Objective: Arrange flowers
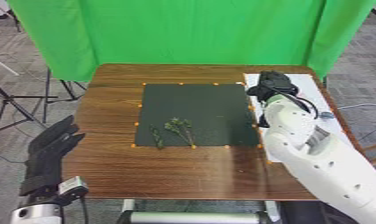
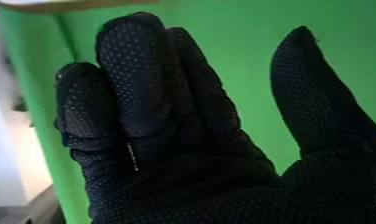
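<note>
Right hand [image 1: 273, 84], seen from the wrist: fingers [image 2: 140, 80] straight and upright, mostly pressed close together, one outer finger standing a little off at its tip. Thumb [image 2: 318, 95] also straight, spread wide from them, green curtain [image 1: 198, 32] behind the gap. Nothing held between thumb and fingers. In the head view this hand is at the upper right of the frame, over the white sheet [image 1: 314, 88]; whether it touches the sheet, cannot tell. Its white arm [image 1: 313, 167] runs down to the lower right corner

Left hand [image 1: 49, 150], left side of the frame, beside the table's left edge: fingers straight, aimed up and to the right, slightly apart, holding nothing

Task's greenery: two sprigs, both lying on the dark mat [image 1: 198, 101] at mid-frame. Branching sprig [image 1: 176, 125] just below centre, leafy heads upward, thin stems running down toward the mat's lower edge. Slim sprig [image 1: 156, 137] just left of it, apart, roughly upright in the frame. Neither hand touches these two

Farther out: small orange marks around the mat's border; brown wooden table [image 1: 109, 155] beneath; grey-blue item [image 1: 327, 115] on the sheet at right, too small to identify. Curtain across the top, dark tripod [image 1: 14, 102] at far left on grey floor
</note>
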You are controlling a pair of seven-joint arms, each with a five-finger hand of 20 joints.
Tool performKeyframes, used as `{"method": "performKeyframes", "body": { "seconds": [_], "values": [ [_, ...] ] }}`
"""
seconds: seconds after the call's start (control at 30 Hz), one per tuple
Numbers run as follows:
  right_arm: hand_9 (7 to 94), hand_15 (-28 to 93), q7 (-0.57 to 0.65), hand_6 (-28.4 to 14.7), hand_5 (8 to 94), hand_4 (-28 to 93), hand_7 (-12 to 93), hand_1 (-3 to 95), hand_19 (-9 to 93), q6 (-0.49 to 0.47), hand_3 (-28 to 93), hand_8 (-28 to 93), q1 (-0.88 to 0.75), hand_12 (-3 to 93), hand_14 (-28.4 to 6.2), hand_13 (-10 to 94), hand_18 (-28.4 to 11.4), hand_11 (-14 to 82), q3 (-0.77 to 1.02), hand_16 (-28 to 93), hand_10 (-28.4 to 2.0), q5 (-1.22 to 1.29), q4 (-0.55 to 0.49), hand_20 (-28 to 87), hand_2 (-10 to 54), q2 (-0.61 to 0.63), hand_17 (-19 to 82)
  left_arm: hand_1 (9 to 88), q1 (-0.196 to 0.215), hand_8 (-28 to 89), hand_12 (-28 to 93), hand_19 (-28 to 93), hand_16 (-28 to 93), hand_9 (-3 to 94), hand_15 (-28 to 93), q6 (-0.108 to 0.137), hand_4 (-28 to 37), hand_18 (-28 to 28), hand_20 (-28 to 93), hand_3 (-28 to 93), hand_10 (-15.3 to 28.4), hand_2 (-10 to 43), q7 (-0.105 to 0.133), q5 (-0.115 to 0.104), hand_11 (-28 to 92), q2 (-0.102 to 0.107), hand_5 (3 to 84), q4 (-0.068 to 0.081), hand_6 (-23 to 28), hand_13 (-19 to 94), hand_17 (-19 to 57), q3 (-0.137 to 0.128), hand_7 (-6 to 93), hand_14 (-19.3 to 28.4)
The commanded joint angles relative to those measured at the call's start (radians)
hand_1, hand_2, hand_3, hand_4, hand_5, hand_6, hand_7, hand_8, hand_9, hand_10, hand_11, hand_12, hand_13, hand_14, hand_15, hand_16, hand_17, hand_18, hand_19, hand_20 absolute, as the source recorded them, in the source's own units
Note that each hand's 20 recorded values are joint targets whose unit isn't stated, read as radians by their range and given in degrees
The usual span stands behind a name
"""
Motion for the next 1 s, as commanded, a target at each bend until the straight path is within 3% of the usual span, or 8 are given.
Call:
{"method": "performKeyframes", "body": {
  "seconds": [0.03,0.2,0.4,0.57,0.6,0.83,0.9,1.0],
  "values": [
    [63.4,67,0.034,-13.5,63.4,-20,12,24.9,93,-0.013,75,-7,-0.007,18.0,-14.7,68,-18.6,23.6,-0.005,16,-23.4,0.004,0.052,8,6.4,0.024,49,27.0,0.014,-11,5,61,-18,31.0,65,0.022,-16.9,21.7,4,84,18.9,5.1,0.038,-0.029,36,0.013,37.9,-0.003,9.5,23,-9.2,0.001,16.3,26.7],
    [63.3,67,0.043,-13.6,63.4,-20,12,25.2,93,-0.041,75,-7,-0.022,17.9,-14.7,68,-18.6,23.5,0.014,15,-23.4,0.007,0.076,8,6.2,0.02,49,27.0,0.016,-11,5,61,-18,31.0,65,0.013,-16.9,21.7,4,84,18.9,5.1,0.026,-0.016,36,-0.003,37.8,-0.005,9.5,23,-9.2,-0.003,16.5,26.7],
    [63.5,67,0.056,-13.7,63.8,-21,12,25.5,93,-0.067,75,-7,-0.031,17.9,-14.6,68,-18.6,23.6,0.017,15,-23.3,0.008,0.105,8,5.9,0.006,49,27.1,-0.001,-11,5,61,-18,31.0,65,0.01,-17.1,21.7,4,84,18.9,5.1,0.016,-0.009,36,-0.008,37.8,-0.001,9.5,23,-9.2,0.011,16.4,26.7],
    [63.7,68,0.061,-13.7,64.1,-21,13,25.6,93,-0.073,74,-7,-0.029,17.9,-14.3,68,-18.5,23.7,0.015,15,-23.2,0.009,0.128,9,5.8,0.003,49,26.9,-0.004,-11,5,61,-18,31.0,65,0.003,-16.8,21.7,4,84,18.9,5.0,0.008,-0.001,36,-0.015,37.8,-0.001,9.5,23,-9.2,0.007,16.4,26.7],
    [63.7,68,0.057,-13.8,64.1,-21,13,25.6,93,-0.081,74,-7,-0.036,17.9,-14.2,68,-18.5,23.7,0.021,15,-23.2,0.007,0.128,9,5.8,0.002,49,26.9,-0.004,-11,5,61,-18,31.0,65,-0.002,-16.8,21.7,4,84,18.9,5.0,-0.005,0.011,36,-0.022,37.8,-0.003,9.5,23,-9.2,0.003,16.4,26.7],
    [63.8,68,0.057,-13.8,64.8,-21,13,25.8,93,-0.104,74,-7,-0.059,17.8,-14.2,68,-18.3,23.8,0.031,15,-23.1,-0.002,0.135,9,5.6,-0.022,50,27.1,-0.017,-11,5,61,-18,31.0,65,-0.018,-16.9,21.7,4,84,18.9,5.1,-0.034,0.029,36,-0.041,37.7,0.0,9.5,23,-9.2,0.002,16.4,26.8],
    [63.8,68,0.06,-13.7,64.9,-21,13,25.9,93,-0.103,74,-7,-0.059,17.8,-14.2,68,-18.3,23.9,0.022,15,-23.1,-0.002,0.139,9,5.5,-0.028,50,27.1,-0.015,-11,5,61,-18,31.0,65,-0.015,-16.9,21.7,4,84,19.0,5.1,-0.037,0.034,36,-0.042,37.8,-0.002,9.4,23,-9.2,0.0,16.4,26.8],
    [64.2,68,0.051,-13.5,65.2,-21,13,26.1,93,-0.118,74,-7,-0.067,17.9,-14.0,69,-18.3,24.1,0.036,15,-23.0,-0.015,0.146,10,5.3,-0.041,50,27.1,-0.017,-11,5,61,-18,31.0,65,-0.013,-17.0,21.7,4,84,18.9,5.1,-0.033,0.024,36,-0.033,37.7,-0.002,9.5,23,-9.2,0.001,16.4,26.8]
  ]
}}
